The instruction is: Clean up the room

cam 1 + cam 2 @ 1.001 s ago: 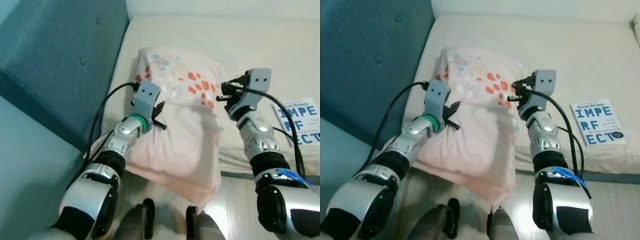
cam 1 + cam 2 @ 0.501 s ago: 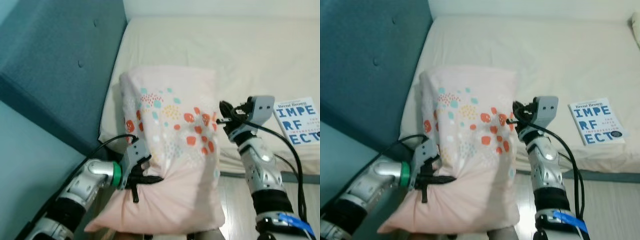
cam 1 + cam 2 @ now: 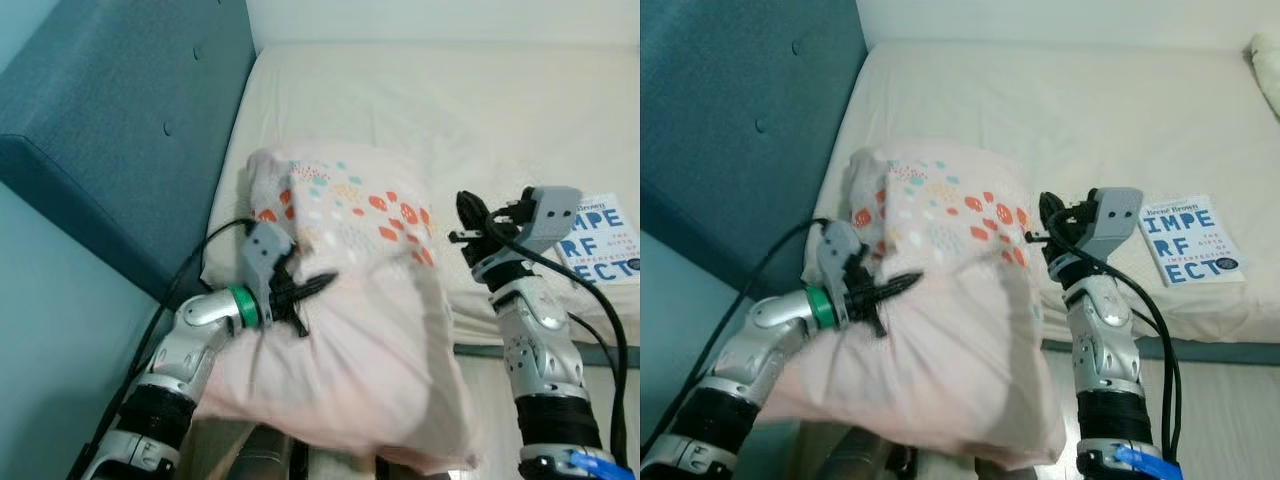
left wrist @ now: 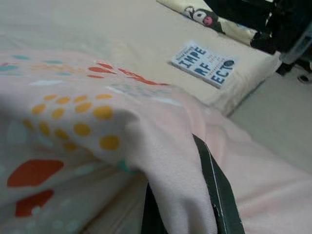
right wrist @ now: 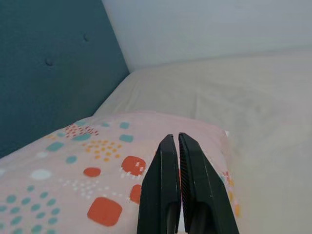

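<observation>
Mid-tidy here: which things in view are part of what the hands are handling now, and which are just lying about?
In the job:
- pink pillow, hanging partly off the bed's edge
- left hand, shut on the pillow's fabric
- right hand, fingers closed, beside the pillow

Lying about:
- blue-lettered book on the mattress
- teal headboard

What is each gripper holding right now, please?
Left gripper: shut on the pink pillow.
Right gripper: shut, empty, beside the pillow.
</observation>
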